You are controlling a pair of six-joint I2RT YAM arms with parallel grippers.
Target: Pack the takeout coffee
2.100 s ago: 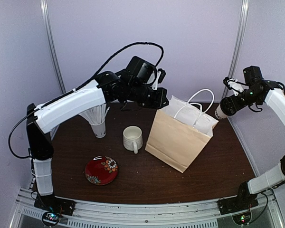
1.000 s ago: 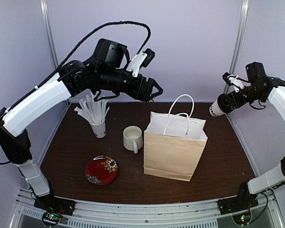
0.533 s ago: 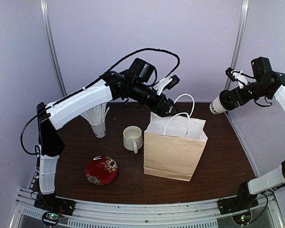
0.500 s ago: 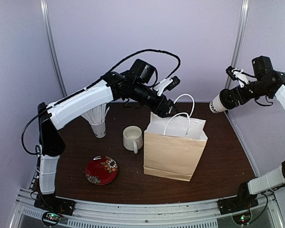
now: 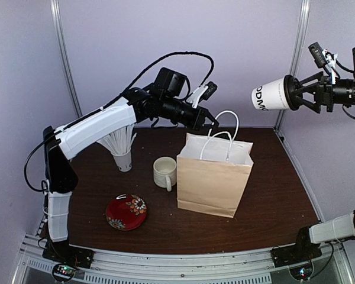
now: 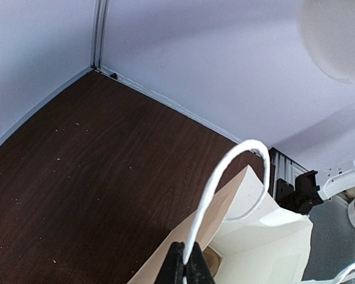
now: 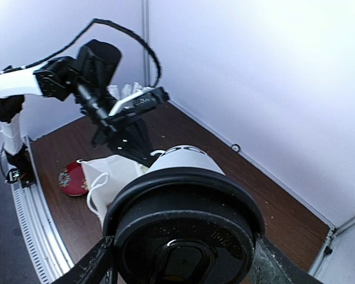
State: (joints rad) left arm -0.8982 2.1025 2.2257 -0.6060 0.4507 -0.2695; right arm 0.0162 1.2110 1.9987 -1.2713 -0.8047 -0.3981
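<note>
**A:** Where is the coffee (image 5: 271,96) sitting?

**B:** It is hanging on its side in the upper right of the top view, high over the table (image 5: 278,195) and up and right of the bag (image 5: 210,180). The right gripper (image 5: 298,94) is clasping it at the black lid (image 7: 183,236) end, with its fingers spreading around the rim.

**A:** And the left gripper (image 5: 212,123)?

**B:** It is reaching to the bag's top, just left of centre. Its fingers (image 6: 176,271) are pressing together on a white handle (image 6: 222,177). The bag is standing upright with its mouth gaping. A mug (image 5: 165,172), a straw cup (image 5: 123,158) and a plate (image 5: 126,212) are sitting further left.
</note>
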